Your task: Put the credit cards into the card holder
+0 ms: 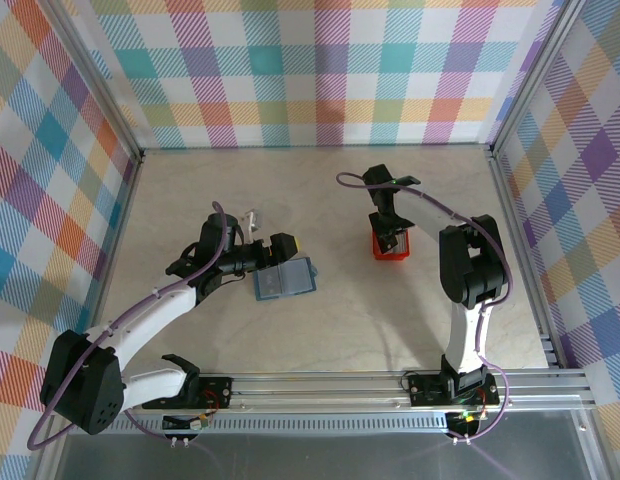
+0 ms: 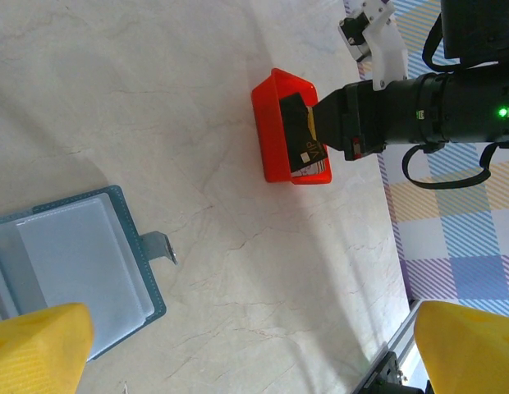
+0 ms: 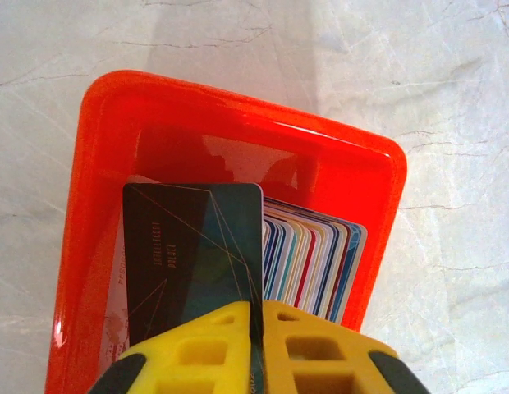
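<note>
Now right gripper (image 3: 256,316) is pinching a dark, teal-streaked card (image 3: 189,254) in the red tray (image 3: 98,164); left gripper (image 2: 254,353) is hovering wide open by the open blue holder (image 2: 74,254).

Blue card holder (image 1: 286,279) open flat, pockets up; credit cards (image 3: 312,256) on edge in red tray (image 3: 238,103)

**Red tray, rainbow edges on cream marble**

A glossy orange-red tray (image 3: 238,115) frames a dark card (image 3: 193,254) with thin pale lines and a teal panel. Beside it are credit cards (image 3: 312,254) edged blue, red, green and white. The right gripper (image 3: 256,316) is yellow, the card holder (image 1: 285,280) blue-teal with pale pockets, the table (image 1: 390,320) cream-veined and the walls (image 1: 320,70) pastel plaid.
</note>
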Action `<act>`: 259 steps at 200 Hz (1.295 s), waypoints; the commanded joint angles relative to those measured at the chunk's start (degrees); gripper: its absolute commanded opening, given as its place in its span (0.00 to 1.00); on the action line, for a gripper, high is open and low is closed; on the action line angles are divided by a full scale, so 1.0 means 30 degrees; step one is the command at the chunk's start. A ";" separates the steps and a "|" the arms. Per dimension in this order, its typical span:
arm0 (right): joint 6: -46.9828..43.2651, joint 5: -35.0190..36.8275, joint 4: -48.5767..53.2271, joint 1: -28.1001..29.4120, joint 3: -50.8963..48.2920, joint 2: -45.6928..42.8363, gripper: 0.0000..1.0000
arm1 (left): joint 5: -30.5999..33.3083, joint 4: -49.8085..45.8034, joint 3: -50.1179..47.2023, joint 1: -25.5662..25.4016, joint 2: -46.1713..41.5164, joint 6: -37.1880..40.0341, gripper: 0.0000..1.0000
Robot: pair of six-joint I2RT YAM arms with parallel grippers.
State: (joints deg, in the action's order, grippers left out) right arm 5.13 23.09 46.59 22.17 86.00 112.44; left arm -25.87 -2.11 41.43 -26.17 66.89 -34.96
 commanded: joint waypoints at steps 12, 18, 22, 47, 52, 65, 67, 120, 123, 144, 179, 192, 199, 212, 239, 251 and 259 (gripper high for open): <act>0.0151 -0.0410 0.0123 0.0010 0.0176 -0.0734 0.03 | 0.0096 -0.0235 0.0780 -0.0371 -0.0091 0.0433 1.00; 0.0191 -0.0502 0.0170 -0.0001 0.0205 -0.0743 0.02 | 0.0125 -0.0216 0.0779 -0.0414 -0.0085 0.0433 1.00; 0.0223 -0.0568 0.0174 -0.0004 0.0222 -0.0743 0.01 | 0.0141 -0.0213 0.0763 -0.0416 -0.0089 0.0433 1.00; 0.0426 -0.0968 0.0210 -0.0008 0.0285 -0.0874 0.00 | 0.0180 -0.0234 0.0668 -0.0445 -0.0113 0.0434 1.00; 0.0456 -0.1063 0.0229 -0.0008 0.0280 -0.0903 0.00 | 0.0185 -0.0275 0.0663 -0.0438 -0.0127 0.0433 1.00; 0.0600 -0.1517 0.0231 -0.0037 0.0308 -0.1027 0.00 | 0.0243 -0.0286 0.0604 -0.0453 -0.0205 0.0436 1.00; 0.0626 -0.1611 0.0232 -0.0038 0.0324 -0.1056 0.00 | 0.0243 -0.0291 0.0582 -0.0447 -0.0222 0.0434 1.00; 0.1665 -0.4233 0.0115 -0.0365 0.0276 -0.2106 0.00 | 0.0346 -0.0353 0.0626 -0.0462 -0.0248 0.0562 1.00; 0.1701 -0.4327 0.0112 -0.0386 0.0276 -0.2177 0.00 | 0.0333 -0.0359 0.0632 -0.0451 -0.0238 0.0551 1.00; 0.1850 -0.4633 0.0159 -0.0499 0.0310 -0.2605 0.00 | 0.0274 -0.0279 0.0633 -0.0470 -0.0232 0.0521 0.99; 0.2141 -0.5350 0.0250 -0.0709 0.0360 -0.3409 0.00 | 0.0101 -0.0172 0.0705 -0.0475 -0.0315 0.0521 0.96; 0.2231 -0.5520 0.0262 -0.0726 0.0339 -0.3757 0.00 | 0.0017 -0.0107 0.0768 -0.0503 -0.0298 0.0466 0.95; 0.2297 -0.5550 0.0312 -0.0755 0.0393 -0.3933 0.00 | -0.0018 -0.0045 0.0767 -0.0504 -0.0313 0.0393 0.95; 0.2432 -0.5673 0.0483 -0.0770 0.0568 -0.4324 0.00 | -0.0091 0.0136 0.0780 -0.0542 -0.0297 0.0189 0.95; 0.3057 -0.6666 0.0846 -0.0807 0.1081 -0.5736 0.00 | -0.0394 0.0848 0.1056 -0.0807 -0.0175 -0.0623 0.93; 0.3471 -0.7389 0.0745 -0.0799 0.1237 -0.6725 0.00 | -0.0760 0.1132 0.1445 -0.1007 0.0035 -0.1079 0.90; 0.3738 -0.8057 0.0533 -0.0799 0.1291 -0.7404 0.00 | -0.0842 0.1399 0.1728 -0.1157 0.0168 -0.1471 0.90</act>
State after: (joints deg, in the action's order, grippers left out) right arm 13.04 4.78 47.79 20.16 87.13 97.21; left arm -26.13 -2.15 42.74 -28.08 67.02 -36.36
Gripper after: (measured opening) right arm 0.043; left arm 0.908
